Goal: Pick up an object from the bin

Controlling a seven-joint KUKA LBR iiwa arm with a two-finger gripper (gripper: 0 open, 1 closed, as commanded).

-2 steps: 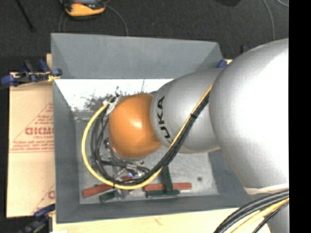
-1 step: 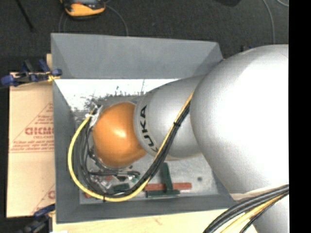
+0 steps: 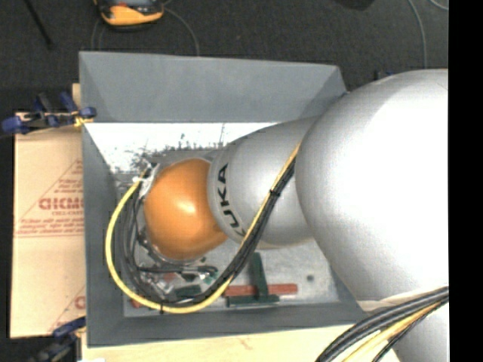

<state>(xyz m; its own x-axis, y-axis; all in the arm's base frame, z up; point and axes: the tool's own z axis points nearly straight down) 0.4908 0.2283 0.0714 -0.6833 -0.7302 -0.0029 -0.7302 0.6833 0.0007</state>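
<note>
My gripper (image 3: pixel 156 271) is low over the front left part of the bin, mostly hidden under the arm's orange dome and cables. Just to its right lies a dark green bar-shaped thing (image 3: pixel 259 274), standing across a flat red-brown strip (image 3: pixel 281 288) that runs along the front wall. A small green piece (image 3: pixel 205 277) shows right beside the gripper, partly behind the yellow cable. What lies directly beneath the gripper is hidden.
The arm covers most of the bin from the right, its yellow and black cables looping down to the front left corner. A small dark speck (image 3: pixel 309 279) lies on the floor at the front right. A bit of red (image 3: pixel 135 302) peeks out at the front left.
</note>
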